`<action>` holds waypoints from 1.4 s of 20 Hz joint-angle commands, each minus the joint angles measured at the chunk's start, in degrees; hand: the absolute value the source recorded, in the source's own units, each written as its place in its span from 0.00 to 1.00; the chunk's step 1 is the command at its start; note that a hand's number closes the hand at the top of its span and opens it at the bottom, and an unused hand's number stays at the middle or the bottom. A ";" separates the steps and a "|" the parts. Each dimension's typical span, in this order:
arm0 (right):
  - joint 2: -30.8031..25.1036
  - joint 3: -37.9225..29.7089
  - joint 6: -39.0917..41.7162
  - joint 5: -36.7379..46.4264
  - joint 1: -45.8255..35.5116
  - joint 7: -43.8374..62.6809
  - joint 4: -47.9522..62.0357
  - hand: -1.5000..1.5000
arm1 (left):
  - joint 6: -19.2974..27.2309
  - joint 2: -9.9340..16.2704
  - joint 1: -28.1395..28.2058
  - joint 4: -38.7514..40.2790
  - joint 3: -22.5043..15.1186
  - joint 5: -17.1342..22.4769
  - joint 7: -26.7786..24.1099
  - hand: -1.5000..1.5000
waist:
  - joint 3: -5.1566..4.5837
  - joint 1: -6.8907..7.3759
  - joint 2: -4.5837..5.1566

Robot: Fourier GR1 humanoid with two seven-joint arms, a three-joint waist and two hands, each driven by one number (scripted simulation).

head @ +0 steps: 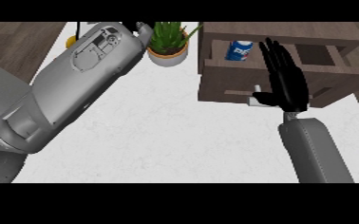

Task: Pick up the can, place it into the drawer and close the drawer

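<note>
The blue soda can with white lettering point(239, 51) lies inside the open dark brown wooden drawer point(217, 80), in its left part, close to the drawer's rear edge. The right black hand point(286, 78) is over the drawer with its fingers straight and spread, released and holding nothing; its fingertips point toward the far side, just right of the can and apart from it, while the thumb sits near the drawer's pale handle point(254, 95) at the front wall. The grey right forearm point(314, 152) rises from the lower edge. The left grey forearm point(67, 90) crosses the white marbled desk point(175, 142) diagonally (its hand is hidden at the top, so I cannot tell its state). A green spiky plant in a pale round pot point(168, 45) stands just left of the drawer.
</note>
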 commanded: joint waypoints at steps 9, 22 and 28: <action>0.62 -6.78 -12.88 2.53 -15.50 -0.46 26.28 0.00 | -0.31 6.20 8.35 -13.04 -0.75 -1.72 4.62 0.00 | 1.30 1.75 1.69; -1.75 -10.84 -17.35 4.80 -34.44 1.93 45.31 0.00 | -1.88 11.39 18.47 -21.84 1.17 -3.37 3.49 0.00 | 1.28 2.47 2.61; -2.50 -12.75 -19.06 3.70 -38.28 1.91 49.27 0.00 | -2.34 11.63 20.71 -24.62 1.30 -3.89 3.97 0.00 | 1.33 2.90 2.93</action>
